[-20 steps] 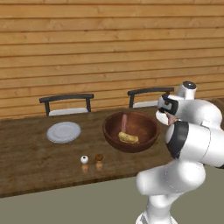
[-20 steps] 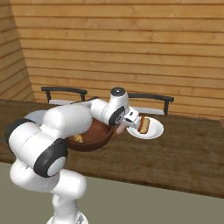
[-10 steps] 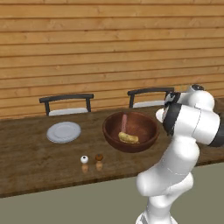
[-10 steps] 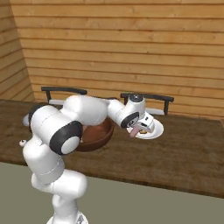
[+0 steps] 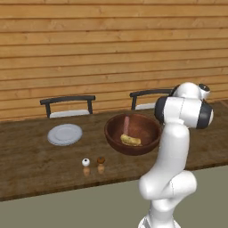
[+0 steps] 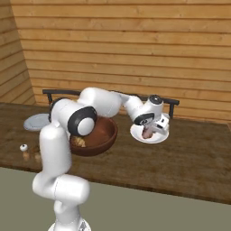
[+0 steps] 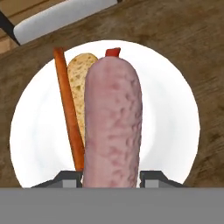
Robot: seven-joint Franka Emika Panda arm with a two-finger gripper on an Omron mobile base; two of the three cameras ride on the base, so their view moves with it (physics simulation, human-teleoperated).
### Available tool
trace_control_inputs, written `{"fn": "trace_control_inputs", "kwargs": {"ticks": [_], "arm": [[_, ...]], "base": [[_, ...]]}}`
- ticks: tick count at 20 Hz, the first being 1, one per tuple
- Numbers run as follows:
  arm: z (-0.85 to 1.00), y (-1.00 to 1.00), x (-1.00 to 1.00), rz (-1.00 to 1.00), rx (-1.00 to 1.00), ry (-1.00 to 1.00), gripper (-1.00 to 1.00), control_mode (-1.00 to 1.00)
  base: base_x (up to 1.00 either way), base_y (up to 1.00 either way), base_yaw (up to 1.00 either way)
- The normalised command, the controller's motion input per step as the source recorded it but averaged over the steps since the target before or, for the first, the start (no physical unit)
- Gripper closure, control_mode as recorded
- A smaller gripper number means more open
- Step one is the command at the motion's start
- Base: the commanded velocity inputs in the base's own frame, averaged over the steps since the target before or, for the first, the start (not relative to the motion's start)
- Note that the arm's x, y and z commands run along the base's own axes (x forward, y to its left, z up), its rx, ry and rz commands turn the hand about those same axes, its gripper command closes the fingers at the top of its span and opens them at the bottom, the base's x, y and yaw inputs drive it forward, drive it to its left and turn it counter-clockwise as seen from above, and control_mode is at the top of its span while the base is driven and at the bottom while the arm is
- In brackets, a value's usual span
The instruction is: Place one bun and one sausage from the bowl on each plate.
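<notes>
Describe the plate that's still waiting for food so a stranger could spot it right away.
On the long wooden table, look left of the big reddish-brown bowl, before the left-hand chair. The plate there is bare, whereas the plate under the gripper carries a bun.

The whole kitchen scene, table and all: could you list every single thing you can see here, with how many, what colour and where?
sausage: two, pinkish; one held over the right plate, one leaning in the bowl.
bun: two; an orange-crusted one on the right plate, a yellowish-tan one in the bowl.
plate: two, pale white; one under the held sausage, one bare left of the bowl.
bowl: one, dark reddish-brown, mid-table.
shakers: two, one white-topped, one brown-topped, near the table's front edge.
chairs: two, dark frames, behind the table.
table: one, dark wood.
wall: wooden planks.
end effector: one, dark fingertips gripping the sausage.
arm: one, white.
</notes>
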Motion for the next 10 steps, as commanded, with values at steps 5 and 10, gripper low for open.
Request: {"fn": "trace_control_inputs", "kwargs": {"ticks": [5, 10], "arm": [[-0.42, 0.01, 0.01, 0.0, 0.0, 0.03, 1.0, -1.0], [-0.02, -0.03, 0.28, 0.0, 0.0, 0.0, 1.0, -1.0]], "base": [[0.0, 0.0, 0.0], [0.0, 0.0, 0.0]]}}
